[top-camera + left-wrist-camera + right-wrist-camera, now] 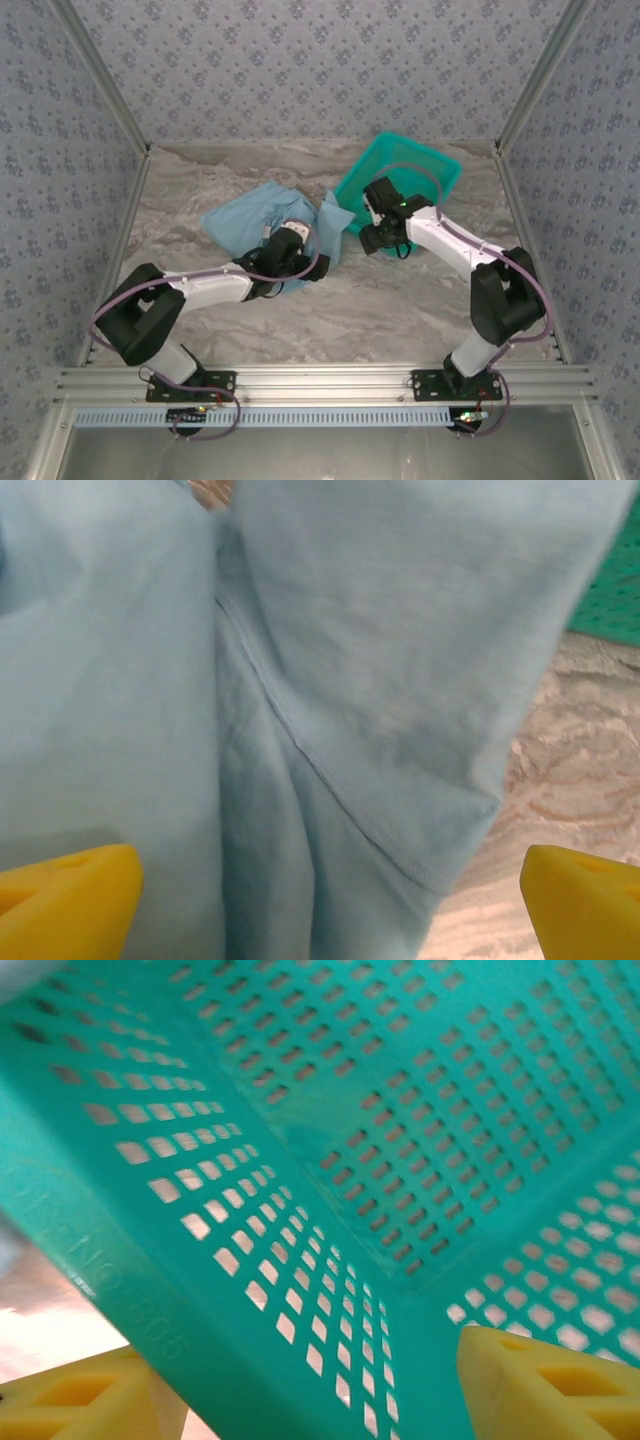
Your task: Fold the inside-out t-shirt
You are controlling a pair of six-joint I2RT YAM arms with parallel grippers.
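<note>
The inside-out t-shirt (250, 215) lies crumpled on the marble table, left of centre. Up close its light blue cloth (350, 680) shows a stitched hem edge running diagonally. My left gripper (312, 255) hovers low over the shirt's right edge. It (330, 880) is open wide, and its yellow fingers (70, 890) stand on either side of the cloth without pinching it. My right gripper (368, 232) is at the near left corner of the teal mesh basket (420, 165). That gripper (320, 1380) is open and straddles the basket's wall (250, 1260), one finger (545, 1380) inside.
The basket stands tilted at the back right, its left corner touching the shirt. Bare marble table (400, 300) lies in front of both. Patterned walls and metal posts (110, 100) close in the sides and back.
</note>
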